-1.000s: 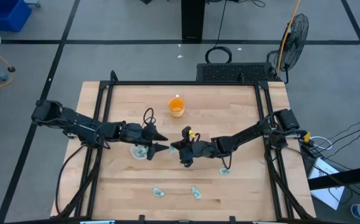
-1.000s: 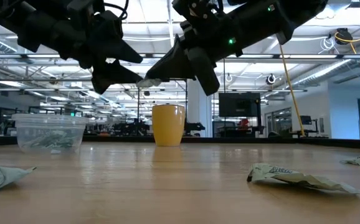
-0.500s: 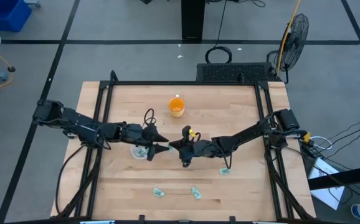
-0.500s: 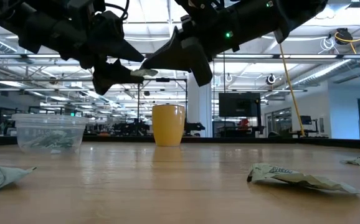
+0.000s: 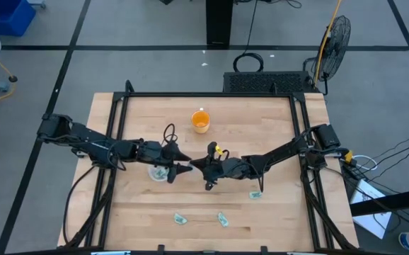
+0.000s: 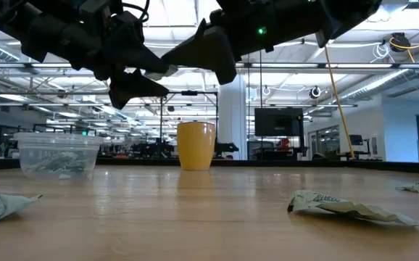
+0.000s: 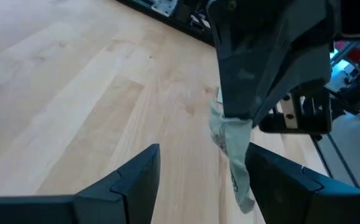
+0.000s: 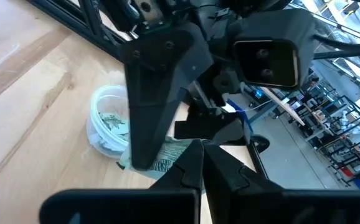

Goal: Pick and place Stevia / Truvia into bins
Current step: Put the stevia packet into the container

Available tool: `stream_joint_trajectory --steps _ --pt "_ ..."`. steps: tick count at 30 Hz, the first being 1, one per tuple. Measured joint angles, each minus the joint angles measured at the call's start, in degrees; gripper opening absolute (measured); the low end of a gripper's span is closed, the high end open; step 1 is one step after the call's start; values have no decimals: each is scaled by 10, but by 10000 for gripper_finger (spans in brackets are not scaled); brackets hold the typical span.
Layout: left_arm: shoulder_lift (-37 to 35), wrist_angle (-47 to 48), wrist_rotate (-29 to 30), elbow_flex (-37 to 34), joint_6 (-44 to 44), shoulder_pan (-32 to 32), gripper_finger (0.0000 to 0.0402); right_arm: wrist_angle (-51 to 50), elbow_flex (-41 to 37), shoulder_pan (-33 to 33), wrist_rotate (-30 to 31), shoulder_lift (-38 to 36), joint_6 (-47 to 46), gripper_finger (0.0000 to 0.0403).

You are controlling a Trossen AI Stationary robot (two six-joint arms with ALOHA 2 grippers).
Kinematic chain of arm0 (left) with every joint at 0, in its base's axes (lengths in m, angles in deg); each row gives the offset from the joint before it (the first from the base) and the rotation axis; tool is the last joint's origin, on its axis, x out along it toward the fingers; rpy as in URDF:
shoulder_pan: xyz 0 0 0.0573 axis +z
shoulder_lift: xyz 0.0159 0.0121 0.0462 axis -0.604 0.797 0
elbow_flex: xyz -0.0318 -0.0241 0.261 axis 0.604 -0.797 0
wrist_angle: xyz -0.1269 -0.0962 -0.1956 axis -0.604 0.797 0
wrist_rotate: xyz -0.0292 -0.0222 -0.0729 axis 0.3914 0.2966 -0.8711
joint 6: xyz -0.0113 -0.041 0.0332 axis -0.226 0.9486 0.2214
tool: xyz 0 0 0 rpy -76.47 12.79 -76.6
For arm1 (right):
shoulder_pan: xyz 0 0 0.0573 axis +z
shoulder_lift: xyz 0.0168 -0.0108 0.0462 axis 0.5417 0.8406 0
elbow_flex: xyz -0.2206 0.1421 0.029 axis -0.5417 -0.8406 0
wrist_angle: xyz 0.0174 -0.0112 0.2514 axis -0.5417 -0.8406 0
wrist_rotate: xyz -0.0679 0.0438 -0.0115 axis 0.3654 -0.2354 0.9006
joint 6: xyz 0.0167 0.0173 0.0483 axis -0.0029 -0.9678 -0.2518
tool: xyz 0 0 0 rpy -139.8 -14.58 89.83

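Nearest, two loose packets (image 5: 180, 219) lie at the table's (image 5: 275, 212) front edge. Mid-table, my right gripper (image 5: 196, 166) pinches a packet (image 7: 230, 146) and offers it to my left gripper (image 5: 183, 167), whose fingers stand apart on either side of it, just right of the clear cup (image 5: 159, 172). Farther back stands the orange cup (image 5: 200, 121). If I let go before the left fingers shut, I judge the packet drops short of the cup. The wrist and low views show it hanging between fingers; overhead, the arms hide it.
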Motion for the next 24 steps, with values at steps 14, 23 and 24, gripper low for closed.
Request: stream_joint_trajectory --steps 14,23,24 --pt "0 -2 1 0 -51 0 57 -9 0 -2 0 0 0 0" --pt "0 -2 0 0 -58 0 13 -13 0 -2 0 0 0 1" --pt "0 -2 0 0 -58 0 9 -13 0 -2 0 0 0 3"
